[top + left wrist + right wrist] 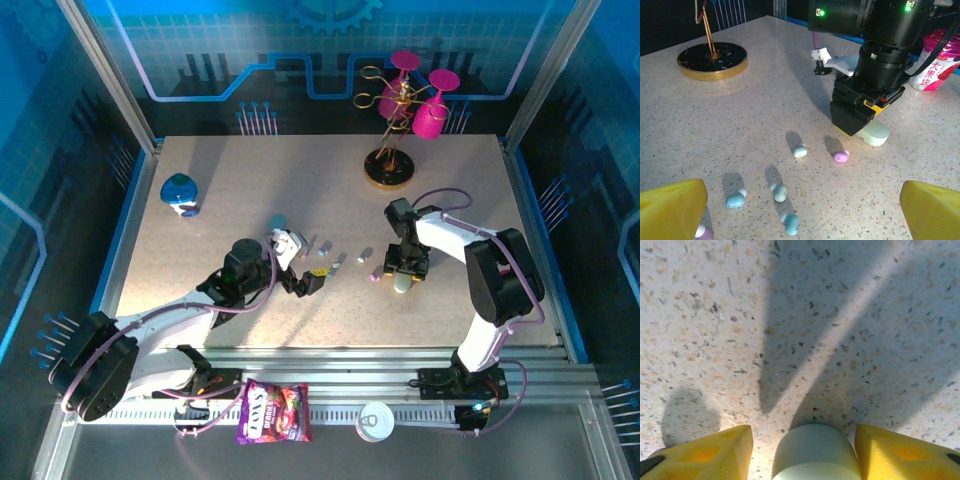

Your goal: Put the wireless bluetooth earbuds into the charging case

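Several small earbuds lie loose on the speckled table: a whitish mint one, a pink one, a light blue one and a mint one. In the top view they form a row between the arms. My left gripper hovers over them, open and empty, also seen from above. The pale mint charging case lies shut on the table. My right gripper straddles it, with a gap showing on each side. The case pokes out from under the right gripper.
A gold stand with pink glasses rises at the back right. A blue figurine stands at the back left. A pink cup sits beyond the right arm. A snack packet and a tin lie on the near rail.
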Action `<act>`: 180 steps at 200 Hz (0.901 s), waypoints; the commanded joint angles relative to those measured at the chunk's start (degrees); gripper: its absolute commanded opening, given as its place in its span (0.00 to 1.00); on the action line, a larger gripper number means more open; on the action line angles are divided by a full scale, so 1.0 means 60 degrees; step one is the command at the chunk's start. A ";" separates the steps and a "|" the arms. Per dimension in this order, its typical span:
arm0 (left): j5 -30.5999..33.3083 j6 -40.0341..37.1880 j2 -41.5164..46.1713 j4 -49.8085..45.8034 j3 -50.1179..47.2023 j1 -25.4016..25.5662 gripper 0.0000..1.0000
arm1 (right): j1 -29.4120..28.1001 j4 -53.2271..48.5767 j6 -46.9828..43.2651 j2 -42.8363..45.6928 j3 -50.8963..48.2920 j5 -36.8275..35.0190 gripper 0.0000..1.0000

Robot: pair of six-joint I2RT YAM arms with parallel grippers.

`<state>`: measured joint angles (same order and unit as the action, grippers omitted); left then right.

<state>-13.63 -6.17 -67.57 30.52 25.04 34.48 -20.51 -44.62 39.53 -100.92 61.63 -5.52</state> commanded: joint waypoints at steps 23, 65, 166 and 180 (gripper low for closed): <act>-0.0274 -0.0172 -0.0106 0.0346 0.0426 0.0175 0.99 | 0.0142 0.0134 0.0208 -0.0209 -0.0013 0.0373 0.42; -0.0248 -0.0177 -0.0246 0.0418 0.0558 0.0309 0.99 | 0.0152 0.0110 0.0211 0.0014 -0.0222 0.0398 0.42; -0.0242 -0.0245 -0.0534 0.0479 0.0890 0.0509 0.99 | 0.0094 -0.0202 -0.0364 0.0303 -0.0196 0.0512 0.38; -0.0028 -0.0350 -0.0541 0.0523 0.0870 0.0669 0.99 | 0.0097 -0.0210 -0.0284 0.0550 -0.0177 0.0532 0.38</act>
<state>-13.82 -6.44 -70.32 32.08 28.58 36.97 -20.32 -43.33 37.45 -100.62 60.51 -2.90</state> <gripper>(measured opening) 0.994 0.389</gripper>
